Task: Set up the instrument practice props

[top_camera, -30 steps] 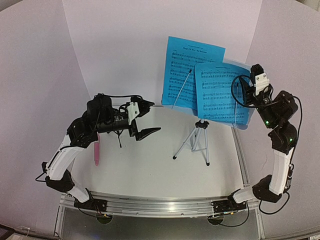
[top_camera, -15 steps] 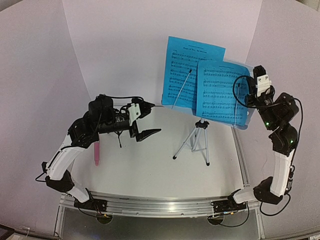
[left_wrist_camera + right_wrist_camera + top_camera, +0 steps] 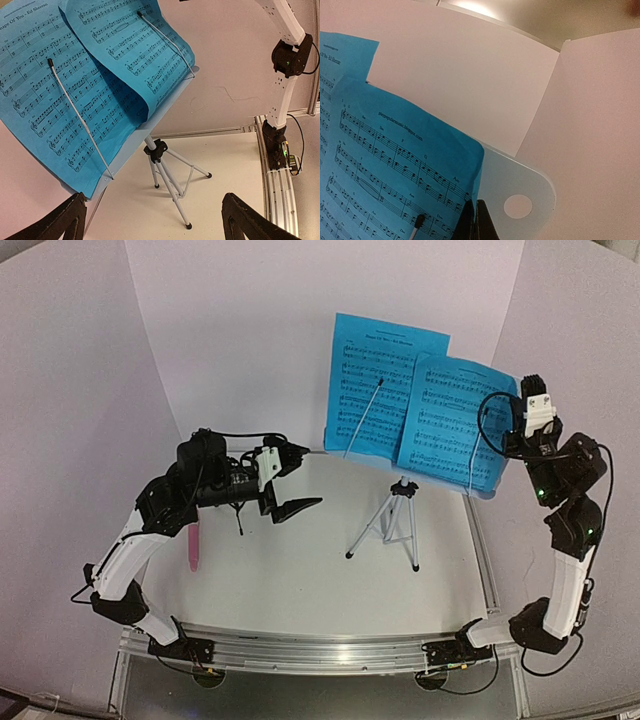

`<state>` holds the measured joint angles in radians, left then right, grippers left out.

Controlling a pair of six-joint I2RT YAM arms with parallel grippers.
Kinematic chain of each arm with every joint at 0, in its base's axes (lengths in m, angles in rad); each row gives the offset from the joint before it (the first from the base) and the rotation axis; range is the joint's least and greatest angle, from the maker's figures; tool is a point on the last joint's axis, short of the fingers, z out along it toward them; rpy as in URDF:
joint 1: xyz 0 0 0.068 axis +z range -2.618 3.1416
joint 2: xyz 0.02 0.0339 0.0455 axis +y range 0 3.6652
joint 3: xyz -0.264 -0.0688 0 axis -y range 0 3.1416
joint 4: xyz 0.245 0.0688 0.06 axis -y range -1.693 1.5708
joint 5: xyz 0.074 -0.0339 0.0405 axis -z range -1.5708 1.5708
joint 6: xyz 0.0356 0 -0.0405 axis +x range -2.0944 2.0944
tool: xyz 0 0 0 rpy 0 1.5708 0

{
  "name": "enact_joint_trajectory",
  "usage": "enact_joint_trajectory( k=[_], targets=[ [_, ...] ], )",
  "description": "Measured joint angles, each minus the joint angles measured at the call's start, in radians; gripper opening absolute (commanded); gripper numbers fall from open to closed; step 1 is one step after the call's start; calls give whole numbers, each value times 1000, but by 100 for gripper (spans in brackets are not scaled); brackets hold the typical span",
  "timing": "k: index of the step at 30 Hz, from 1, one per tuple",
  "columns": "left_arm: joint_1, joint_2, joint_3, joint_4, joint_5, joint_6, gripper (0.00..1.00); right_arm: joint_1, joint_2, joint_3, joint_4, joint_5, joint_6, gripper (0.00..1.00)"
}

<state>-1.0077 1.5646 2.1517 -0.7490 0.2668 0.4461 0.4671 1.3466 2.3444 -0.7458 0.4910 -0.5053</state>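
Left of the music stand [image 3: 402, 488], the left gripper [image 3: 312, 478] is hovering open and empty. On the stand's right half, the right page [image 3: 455, 425] (probably floppy, easily creased) is resting, with the right gripper [image 3: 474, 206] pinching shut on its outer margin, seemingly the gentlest hold.

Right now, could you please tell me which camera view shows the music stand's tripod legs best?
The left wrist view: the tripod legs stand close, from black hub to feet. The top external view shows them whole but small. The right wrist view shows no legs, only a blue page and the stand's corner.
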Motion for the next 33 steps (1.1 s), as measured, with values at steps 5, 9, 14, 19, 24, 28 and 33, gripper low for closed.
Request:
enact_joint_trajectory(
  k=[5,9,14,19,24,28,33],
  targets=[
    [0,0,0,0,0,0,94,0,6,-2,29,40,-16,0],
    [0,0,-1,0,0,0,94,0,-9,-42,77,62,-22,0],
    [0,0,-2,0,0,0,94,0,-39,-102,130,85,-22,0],
    [0,0,-3,0,0,0,94,0,-66,-149,187,113,-22,0],
    [0,0,-8,-1,1,0,94,0,-65,-147,239,134,-21,0],
    [0,-1,-11,0,0,0,94,0,-61,-150,260,135,-22,0],
    [0,-3,-20,-1,0,0,94,0,-62,-182,279,138,-22,0]
  ],
)
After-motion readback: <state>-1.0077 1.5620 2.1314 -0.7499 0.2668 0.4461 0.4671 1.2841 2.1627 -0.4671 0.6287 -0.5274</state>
